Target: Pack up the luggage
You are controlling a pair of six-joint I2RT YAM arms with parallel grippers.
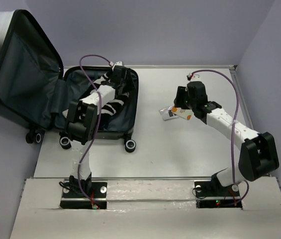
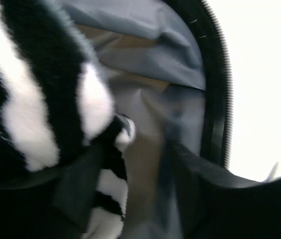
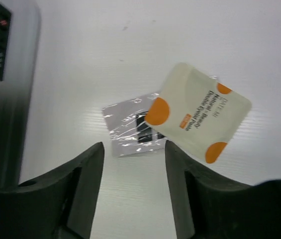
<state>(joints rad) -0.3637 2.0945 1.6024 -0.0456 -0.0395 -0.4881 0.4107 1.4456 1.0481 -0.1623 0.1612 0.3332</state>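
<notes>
Luggage (image 1: 36,74) open, left tool (image 1: 118,74) near far rim

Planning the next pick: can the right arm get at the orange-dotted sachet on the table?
Probably yes: the right gripper hangs open above the sachet, nothing between them; a clear-wrapped packet lies partly under it.

Black-and-white striped plush (image 2: 31,114), grey-lined luggage (image 1: 26,79), cream sachet (image 3: 200,112) with orange dots

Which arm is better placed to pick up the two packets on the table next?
Right. The right gripper, open, hangs directly over the cream-and-orange packet and the clear-wrapped packet. The left gripper is down inside the luggage, beside the striped fabric.
</notes>
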